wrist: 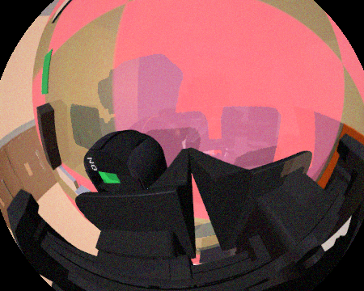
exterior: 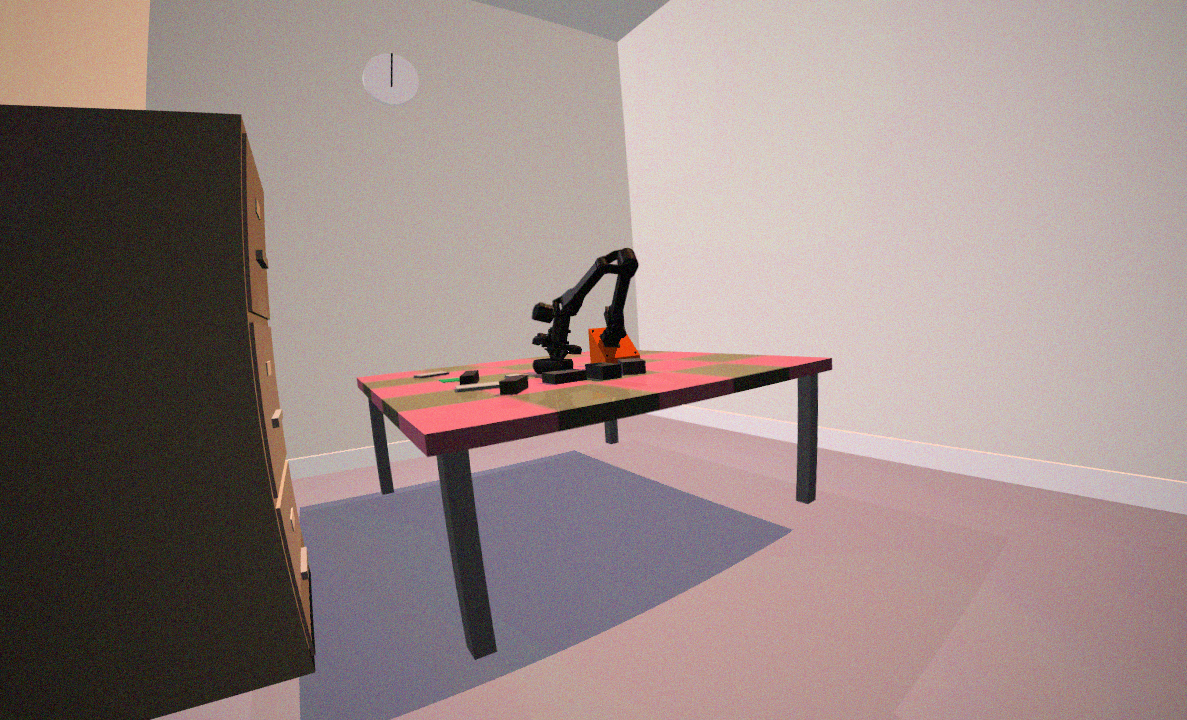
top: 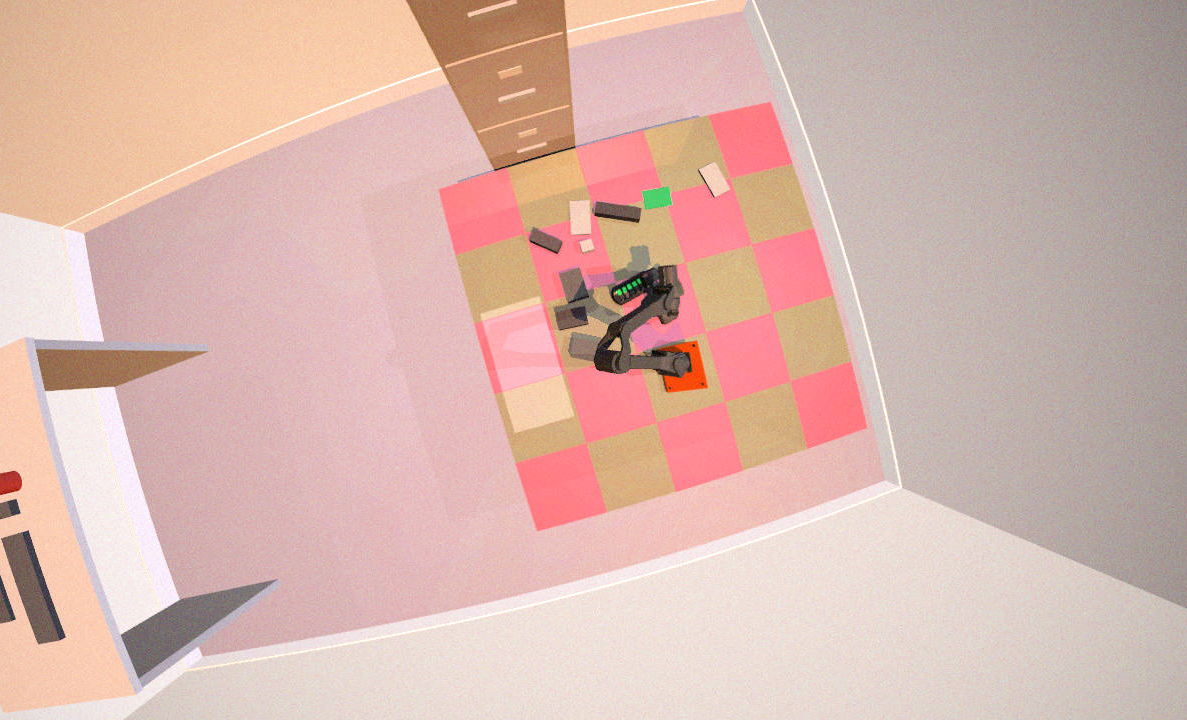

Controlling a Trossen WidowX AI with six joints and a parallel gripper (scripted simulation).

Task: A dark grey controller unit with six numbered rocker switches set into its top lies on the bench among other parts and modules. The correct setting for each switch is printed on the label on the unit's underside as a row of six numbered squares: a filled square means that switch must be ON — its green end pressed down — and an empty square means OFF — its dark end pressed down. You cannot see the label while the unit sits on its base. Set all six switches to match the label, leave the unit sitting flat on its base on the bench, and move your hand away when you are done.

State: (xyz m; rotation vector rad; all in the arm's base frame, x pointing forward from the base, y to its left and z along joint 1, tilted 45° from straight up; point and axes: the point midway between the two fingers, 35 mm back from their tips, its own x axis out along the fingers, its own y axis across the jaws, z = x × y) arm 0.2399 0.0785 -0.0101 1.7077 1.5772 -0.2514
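The arm [top: 635,322] bends over from its orange base plate [top: 692,384] near the middle of the checkered desk [top: 803,268], and its claw [wrist: 192,180] is shut tight with nothing between the fingers. The tips hang low, just at one end of the dark switch box [top: 630,288], which sits flat on the desk with a row of green switch ends showing along its top. From the wrist camera only the rounded end of the box [wrist: 125,158] shows beside the left finger [wrist: 150,210], with one green rocker visible; whether the tips touch it I cannot tell. Grey blocks [top: 570,315] lie close by on the left, a green card [top: 656,197] farther off.
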